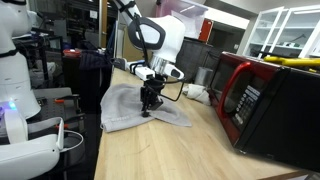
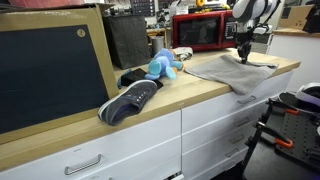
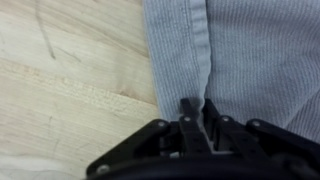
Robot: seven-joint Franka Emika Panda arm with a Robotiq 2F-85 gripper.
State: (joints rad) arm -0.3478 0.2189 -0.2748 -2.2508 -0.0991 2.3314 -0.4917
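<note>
Pinching a raised fold of the grey ribbed cloth between fingers pressed almost together, the end effector stands on this cloth, which lies spread on the wooden counter near a red microwave, close to a blue plush toy and well apart from a dark shoe.

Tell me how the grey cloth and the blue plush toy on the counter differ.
The grey cloth lies spread flat; the blue plush toy is a rounded lump. The cloth is ribbed grey, the toy bright blue. The gripper pinches a fold of the cloth; the toy lies apart, untouched. Both look soft and rest on the wooden counter.
</note>
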